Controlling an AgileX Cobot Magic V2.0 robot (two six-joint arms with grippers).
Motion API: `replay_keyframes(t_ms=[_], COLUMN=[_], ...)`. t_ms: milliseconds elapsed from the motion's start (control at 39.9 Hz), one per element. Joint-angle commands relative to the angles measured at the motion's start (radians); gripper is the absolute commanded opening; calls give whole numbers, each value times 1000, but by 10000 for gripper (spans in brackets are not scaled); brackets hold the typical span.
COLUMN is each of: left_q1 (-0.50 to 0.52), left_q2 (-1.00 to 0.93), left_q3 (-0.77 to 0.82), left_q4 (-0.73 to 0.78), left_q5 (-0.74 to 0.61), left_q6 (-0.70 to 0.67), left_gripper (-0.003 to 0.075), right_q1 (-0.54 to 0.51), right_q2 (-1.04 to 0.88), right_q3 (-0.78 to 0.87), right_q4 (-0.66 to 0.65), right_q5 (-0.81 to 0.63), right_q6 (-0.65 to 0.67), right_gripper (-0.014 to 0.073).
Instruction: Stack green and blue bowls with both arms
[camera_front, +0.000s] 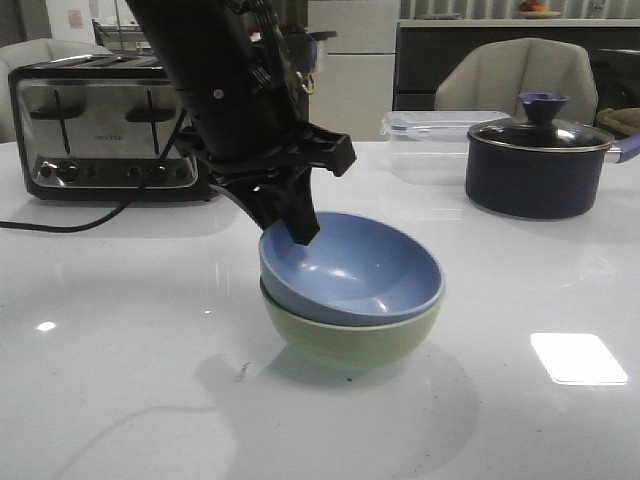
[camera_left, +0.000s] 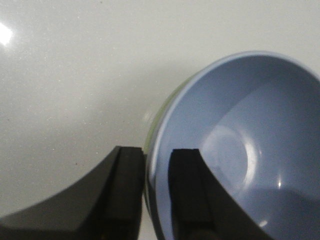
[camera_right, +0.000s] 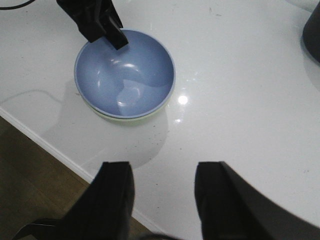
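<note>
The blue bowl (camera_front: 355, 275) hides the green bowl's (camera_front: 350, 335) inside, and its own rim at about ten o'clock sits behind the left gripper (camera_front: 290, 215). In the left wrist view the bowl runs off the edge. The toaster's (camera_front: 100, 125) lettering is too small to read.

two round glossy bowls: one dusty blue bowl (camera_front: 355, 268) nested in one pale sage green bowl (camera_front: 350, 338). one dark navy lidded pot (camera_front: 535, 165) with a blue knob. one clear plastic lidded container (camera_front: 430, 135). one black and silver four-slot toaster (camera_front: 95, 125) with one black cord (camera_front: 60, 226). two pale upholstered chairs, one (camera_front: 515, 80) behind the pot, one (camera_front: 30, 55) behind the toaster. one white glossy table (camera_front: 120, 350)
</note>
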Motion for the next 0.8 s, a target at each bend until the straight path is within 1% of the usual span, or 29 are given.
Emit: replay_keyframes(t_ms=[0,25,75,275,451,576,776], left_q1=[-7,-7,-7,-5,-5,-7,-7], left_q2=[-55,-55,-58,-126,-242,-338,-505], left_q3=[-33,-33,-33,-33,-21,18,141], left_q4=[-20,-20,-20,-5,-1,3,14], left_q5=[-35,-32,-30,-29,-22,-22,-24], left_q6=[-4,-4,-4,-4,-4,-4,-4], left_gripper=[379,396,406,405,405,404,404], right_q1=[-1,-1,-1,-1,-1,-1,-1], right_q2=[-4,-4,-4,-4,-4,-4,-4], right_q3=[-28,-28,-28,-28,-28,-28,-28], right_q4=[-1,-1,-1,-1,-1,-1,-1], right_q5=[-78,-78,-78,-78,-78,-78,-78], right_q6=[-14,-14,-14,-14,-14,-14,-14], right_gripper=[415,415,415,415,415,415,415])
